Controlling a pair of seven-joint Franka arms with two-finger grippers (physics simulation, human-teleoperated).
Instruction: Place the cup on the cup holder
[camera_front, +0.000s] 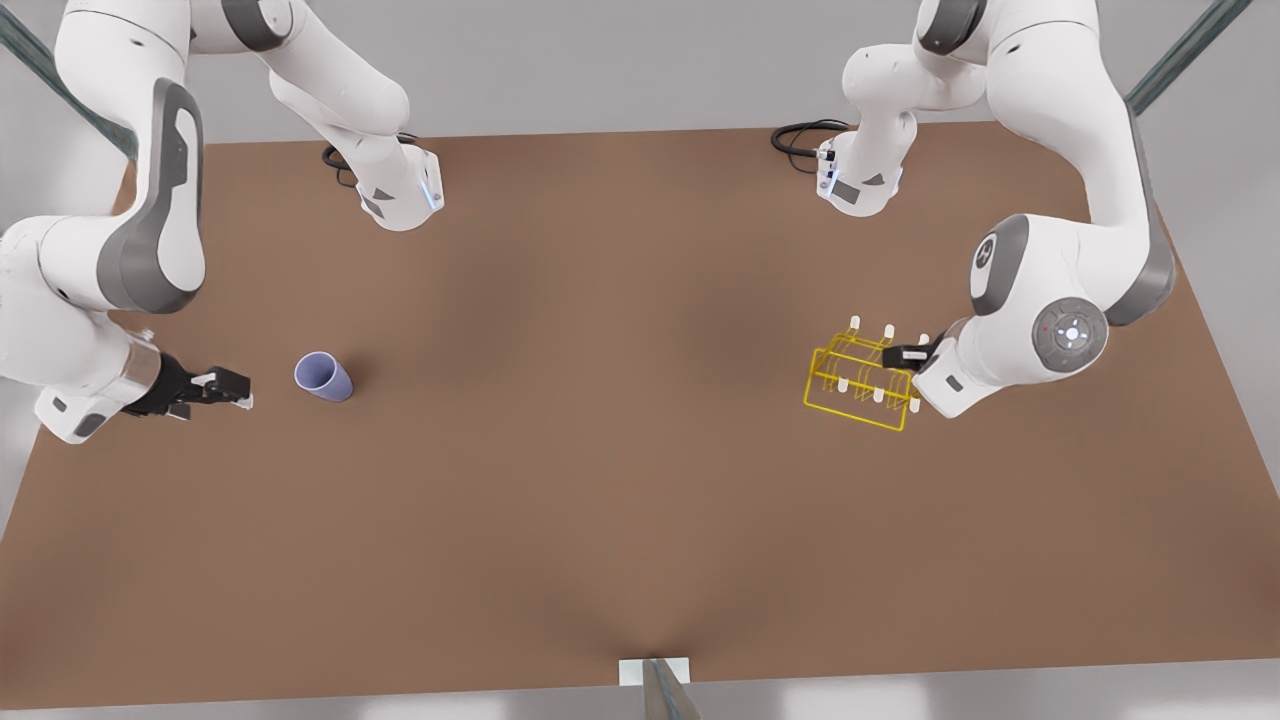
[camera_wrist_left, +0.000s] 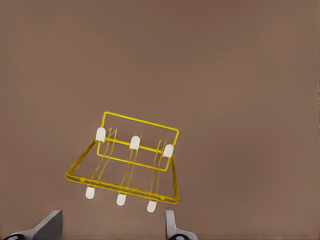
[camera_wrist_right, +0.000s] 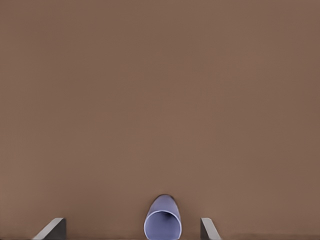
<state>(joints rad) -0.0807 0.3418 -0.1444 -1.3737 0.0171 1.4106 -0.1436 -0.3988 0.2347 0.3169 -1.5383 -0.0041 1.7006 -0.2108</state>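
Lavender cup (camera_front: 324, 377) lies just beside our open right gripper (camera_front: 240, 392); open left gripper (camera_front: 893, 356) overlaps the cup holder (camera_front: 860, 385).

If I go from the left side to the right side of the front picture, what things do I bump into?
right gripper (open) → cup → cup holder → left gripper (open), right by the holder.

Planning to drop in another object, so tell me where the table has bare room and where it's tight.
The wide middle of the table between the cup and the cup holder is bare, as is the near edge. It is tight where the right claw, open, faces the cup, and where the left claw, open, hovers at the cup holder.
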